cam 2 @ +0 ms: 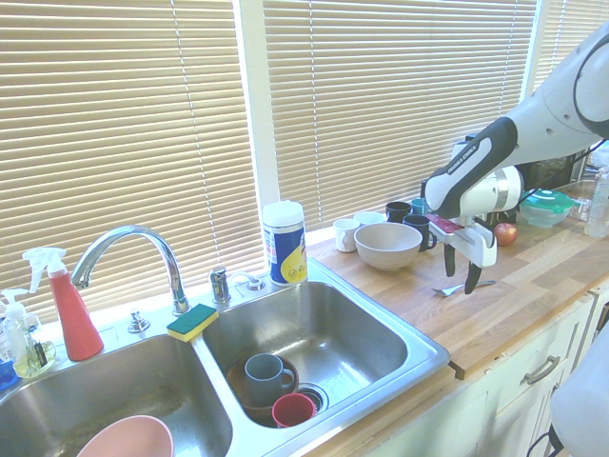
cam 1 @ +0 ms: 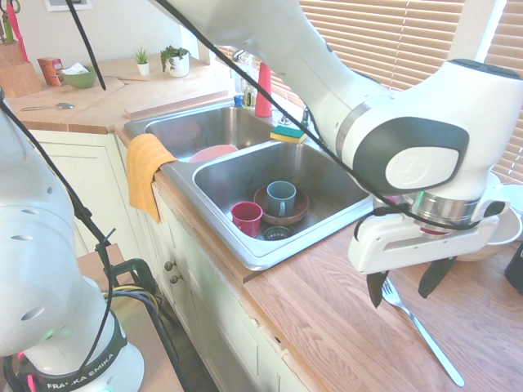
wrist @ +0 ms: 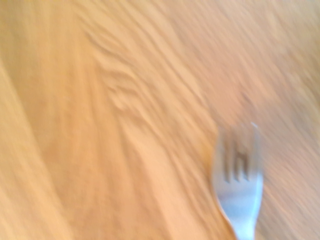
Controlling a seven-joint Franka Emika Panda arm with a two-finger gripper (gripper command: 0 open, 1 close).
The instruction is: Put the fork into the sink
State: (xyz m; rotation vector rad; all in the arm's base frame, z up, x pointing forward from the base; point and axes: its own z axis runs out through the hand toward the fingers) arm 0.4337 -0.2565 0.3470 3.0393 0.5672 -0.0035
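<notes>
Fork (wrist: 239, 182): flat on the counter (cam 1: 343, 327), well right of the sink (cam 1: 270, 175).
Gripper (cam 1: 406, 287): jaws wide, empty, hovering over the tines.
Handling: light, stiff, slippery steel; pinch across the neck, from the edges.

Pretty clearly a home kitchen: there's a stainless double-basin sink (cam 2: 419, 357) with a chrome gooseneck faucet (cam 2: 128, 249) set into a wooden butcher-block countertop (cam 1: 343, 327), with cream cabinet doors (cam 1: 212, 318) under it. In the sink sit dirty mugs (cam 1: 280, 197), behind it a sponge (cam 2: 192, 322) and a red spray bottle (cam 2: 68, 309), over its edge an orange dish towel (cam 1: 145, 173). Slatted window blinds (cam 2: 124, 124) run behind the sink too, so it's lived-in, no lab.
</notes>
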